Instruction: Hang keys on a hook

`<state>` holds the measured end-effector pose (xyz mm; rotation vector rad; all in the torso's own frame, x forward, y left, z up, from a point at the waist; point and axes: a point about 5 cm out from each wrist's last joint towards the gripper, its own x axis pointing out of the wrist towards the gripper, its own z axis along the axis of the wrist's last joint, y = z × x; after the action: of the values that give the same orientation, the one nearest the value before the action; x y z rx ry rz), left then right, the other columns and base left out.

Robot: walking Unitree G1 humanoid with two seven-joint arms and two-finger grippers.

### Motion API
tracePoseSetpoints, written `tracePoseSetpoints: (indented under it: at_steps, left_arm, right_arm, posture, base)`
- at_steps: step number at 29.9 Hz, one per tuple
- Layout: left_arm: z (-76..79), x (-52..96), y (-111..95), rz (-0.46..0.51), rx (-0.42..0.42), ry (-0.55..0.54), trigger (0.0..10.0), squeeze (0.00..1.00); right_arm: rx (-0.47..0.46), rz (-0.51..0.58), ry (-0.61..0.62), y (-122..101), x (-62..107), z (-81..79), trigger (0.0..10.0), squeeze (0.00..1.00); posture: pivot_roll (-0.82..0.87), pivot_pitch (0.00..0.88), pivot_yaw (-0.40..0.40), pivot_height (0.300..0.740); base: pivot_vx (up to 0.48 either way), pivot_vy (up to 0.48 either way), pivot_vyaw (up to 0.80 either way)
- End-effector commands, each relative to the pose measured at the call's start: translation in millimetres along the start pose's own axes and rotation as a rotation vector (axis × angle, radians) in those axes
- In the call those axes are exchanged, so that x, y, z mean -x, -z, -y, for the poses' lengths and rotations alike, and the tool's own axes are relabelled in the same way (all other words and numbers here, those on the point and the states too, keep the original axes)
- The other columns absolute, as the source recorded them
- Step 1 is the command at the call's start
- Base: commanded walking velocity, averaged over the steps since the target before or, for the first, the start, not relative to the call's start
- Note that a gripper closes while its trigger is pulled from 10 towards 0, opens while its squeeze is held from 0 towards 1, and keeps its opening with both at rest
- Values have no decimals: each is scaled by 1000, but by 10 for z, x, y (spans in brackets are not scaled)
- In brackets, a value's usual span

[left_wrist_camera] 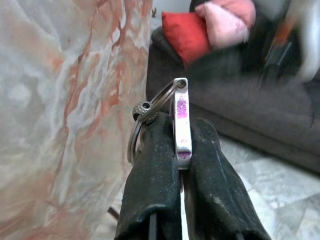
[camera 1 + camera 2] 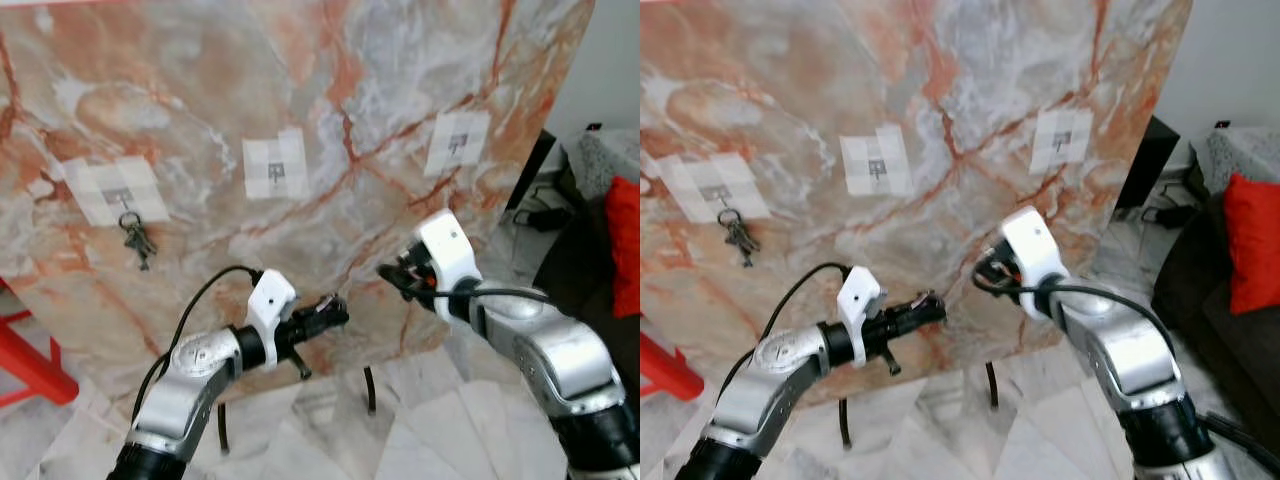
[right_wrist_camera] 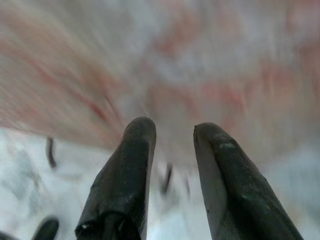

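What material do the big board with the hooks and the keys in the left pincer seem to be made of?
The board looks like polished marble, or a marble print: grey and white with orange veins and a soft sheen. The keys look like bright metal: a silvery flat piece on a wire ring, clamped by the left pincer.

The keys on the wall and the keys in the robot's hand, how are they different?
The hanging keys dangle from the left hook on the marble board; the held keys are pinched in the left tool, shut on them. The hanging keys touch no tool; the held keys sit below the empty middle hook. Both have a metal ring.
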<state>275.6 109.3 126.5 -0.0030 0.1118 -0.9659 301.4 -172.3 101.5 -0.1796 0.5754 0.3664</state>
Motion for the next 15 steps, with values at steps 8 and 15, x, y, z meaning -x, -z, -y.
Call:
tracePoseSetpoints:
  at_steps: [8, 15]
  left_arm:
    - [60, -48, -145, 90, 19, -18, 10000, 0]
    - [140, -88, -157, 102, 28, -1, 10000, 0]
  right_arm:
    - [-195, -298, 204, 1328, -168, 130, 10000, 0]
    - [-271, -449, 257, 1931, -54, -32, 10000, 0]
  posture:
    - [-31, 0, -72, 740]
    - [-28, 0, -69, 740]
  base:
    - [0, 0, 0]
    - [0, 0, 0]
